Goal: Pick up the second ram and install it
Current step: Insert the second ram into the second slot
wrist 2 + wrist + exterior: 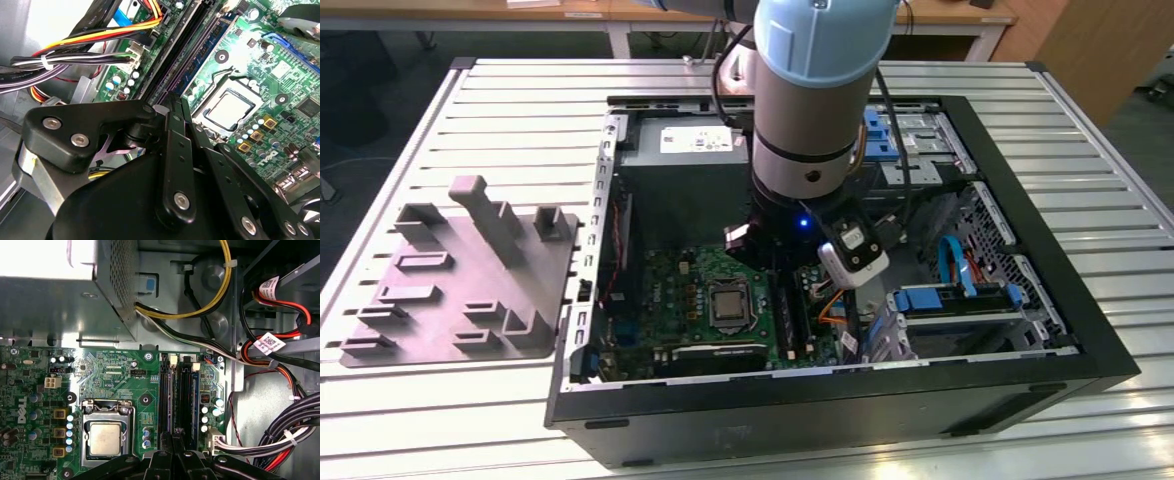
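Second wrist view: gripper point(174, 100) closed, at mobo RAM slots point(190, 40).

Open computer case point(827, 420) on a slatted table point(520, 110)
A grey pegged tray point(454, 290) is laid beside it, toward the exterior view's left; a processor point(105, 438) is seated in the motherboard point(115, 370).

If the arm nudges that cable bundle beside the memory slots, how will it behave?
The cable bundle would probably flex, not resist: its wires curve loosely. The zip tie suggests they shift together, and its plugged end at the motherboard likely tugs back.
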Robot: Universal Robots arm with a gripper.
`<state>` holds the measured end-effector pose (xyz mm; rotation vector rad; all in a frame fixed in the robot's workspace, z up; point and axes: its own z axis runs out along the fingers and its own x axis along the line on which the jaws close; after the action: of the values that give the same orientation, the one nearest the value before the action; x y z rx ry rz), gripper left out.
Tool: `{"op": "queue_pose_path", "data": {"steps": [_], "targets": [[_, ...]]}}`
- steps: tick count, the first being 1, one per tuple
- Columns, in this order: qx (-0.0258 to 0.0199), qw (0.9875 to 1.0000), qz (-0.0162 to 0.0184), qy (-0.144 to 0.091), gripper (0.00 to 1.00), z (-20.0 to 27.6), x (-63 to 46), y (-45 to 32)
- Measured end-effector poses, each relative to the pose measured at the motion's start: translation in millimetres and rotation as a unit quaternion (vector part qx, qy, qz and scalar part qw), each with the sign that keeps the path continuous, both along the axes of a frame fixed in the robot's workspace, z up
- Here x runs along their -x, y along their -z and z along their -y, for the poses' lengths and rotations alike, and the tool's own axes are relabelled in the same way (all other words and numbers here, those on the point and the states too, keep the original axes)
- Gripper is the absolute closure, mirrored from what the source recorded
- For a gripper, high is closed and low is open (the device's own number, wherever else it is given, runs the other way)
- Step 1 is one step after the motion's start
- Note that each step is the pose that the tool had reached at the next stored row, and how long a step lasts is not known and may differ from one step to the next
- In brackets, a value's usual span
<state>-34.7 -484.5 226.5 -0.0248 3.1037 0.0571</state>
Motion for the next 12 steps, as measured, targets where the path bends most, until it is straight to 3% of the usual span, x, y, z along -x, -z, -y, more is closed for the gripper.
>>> {"op": "queue_pose_path", "data": {"steps": [12], "targets": [[-0.0001,1.0000,0.0000,0.000,0.89,0.0,0.0,2.2]]}}
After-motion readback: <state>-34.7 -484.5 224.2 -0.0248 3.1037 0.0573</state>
